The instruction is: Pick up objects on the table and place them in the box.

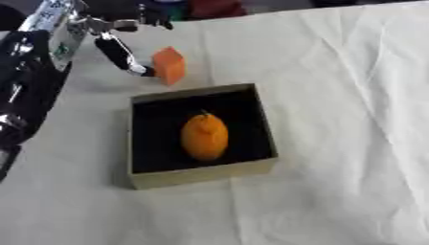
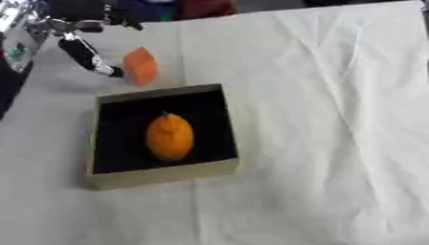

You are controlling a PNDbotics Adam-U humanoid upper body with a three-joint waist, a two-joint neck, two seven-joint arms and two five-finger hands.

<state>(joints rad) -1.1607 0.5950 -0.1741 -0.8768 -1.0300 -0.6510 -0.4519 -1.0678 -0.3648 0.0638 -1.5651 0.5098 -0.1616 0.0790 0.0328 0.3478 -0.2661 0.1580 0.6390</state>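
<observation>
The orange block (image 1: 169, 65) stands on the white tablecloth (image 1: 352, 95), just behind the open box (image 1: 201, 174) that already holds an orange fruit (image 1: 204, 137). The left hand (image 1: 124, 56) extends one straight finger to the block's left face; no pinch is formed. The block appears light and rigid: grasp opposite flat faces.

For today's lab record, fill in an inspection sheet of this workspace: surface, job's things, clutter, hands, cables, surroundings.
Surface: table under a creased white cloth.
Job's things: open box with dark lining, holding an orange fruit; orange block on the cloth just behind the box.
Clutter: nothing seen.
Hands: left hand at the block's left side, fingers straight, tip at the block; right hand not in view.
Cables: nothing seen.
Surroundings: dark, blue and red shapes past the far edge, unclear.
</observation>
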